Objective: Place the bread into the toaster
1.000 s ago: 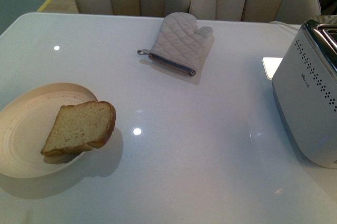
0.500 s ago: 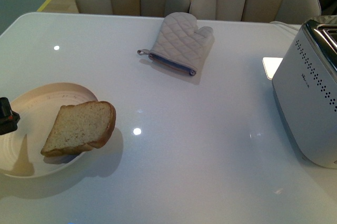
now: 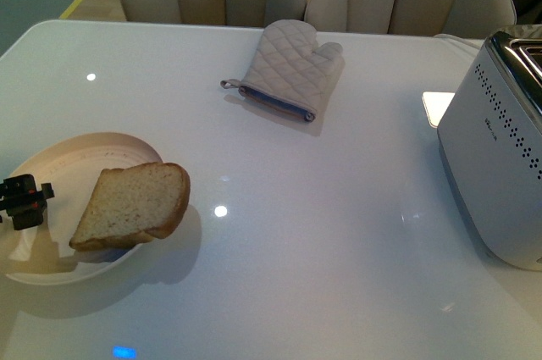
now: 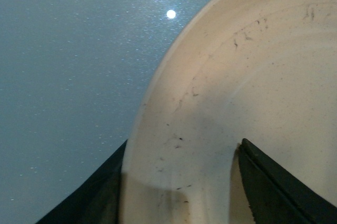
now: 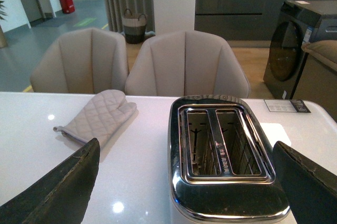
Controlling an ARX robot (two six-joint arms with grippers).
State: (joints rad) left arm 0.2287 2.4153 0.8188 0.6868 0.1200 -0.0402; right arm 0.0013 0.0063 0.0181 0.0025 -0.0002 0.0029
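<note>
One relation is judged to decide the next move: where the bread lies vs. the left claw. On the white table point(image 3: 339, 241), the toaster point(image 3: 495, 165) is set at the far right, w/ both slots point(image 5: 196, 147) seen empty in the right wrist view. The cream plate point(image 3: 85, 141) is placed near left, well apart from the toaster. An oven mitt point(image 3: 288, 68) is laid at the back, btwn them.

The bread point(image 3: 131, 205) is propped on the plate's right-hand rim, tilted & partly overhanging the table. Its long axis is run roughly left-right, flat base twd. the left claw, rounded crust twd. the toaster.

The left claw point(image 3: 24, 199) is held over the plate's left side, near the bread but apart from it, so the bread is found to its right, across the plate. Its jaws are spread & nothing is gripped; contact w/ the plate cannot be told. The right claw point(image 5: 185, 150) is likewise spread wide & empty, pointed at the toaster top. The left arm is thus judged nearer by far.
</note>
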